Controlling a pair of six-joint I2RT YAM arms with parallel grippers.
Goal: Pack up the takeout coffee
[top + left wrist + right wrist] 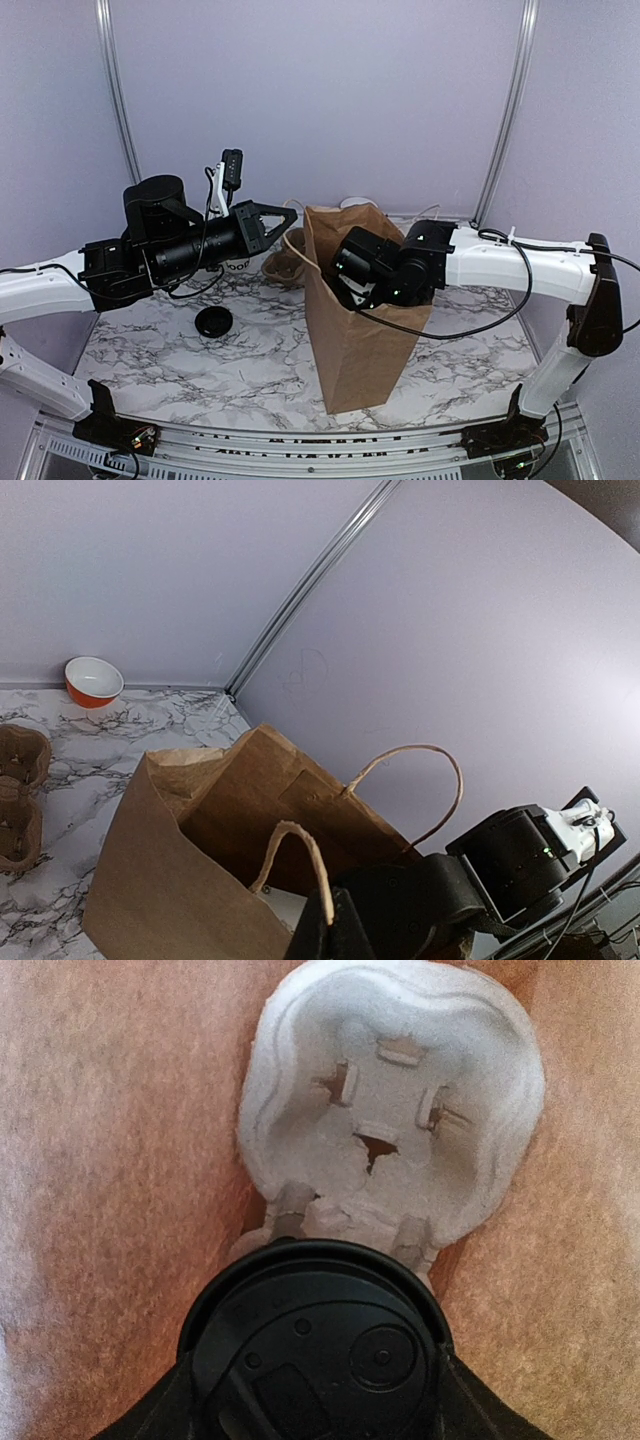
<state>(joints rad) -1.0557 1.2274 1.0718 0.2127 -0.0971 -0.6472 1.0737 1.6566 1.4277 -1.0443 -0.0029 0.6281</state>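
The takeout coffee shows only in the right wrist view, as a round black lid (315, 1345) seen from above, low inside the brown paper bag (360, 340). My right gripper (315, 1405) is shut on the cup just under the lid, one finger on each side. A pale moulded-pulp tray (400, 1110) lies on the bag's floor just beyond the cup. In the top view the right wrist (375, 268) reaches into the bag's mouth and its fingers are hidden. My left gripper (288, 213) is shut on the bag's near paper handle (300, 850) and holds it up.
A loose black lid (213, 322) lies on the marble table (250, 380) at the left. A white cup with dark lettering (238, 265) stands partly hidden behind the left arm. A brown pulp tray (20, 790) lies left of the bag. An orange bowl (93, 680) sits by the back wall.
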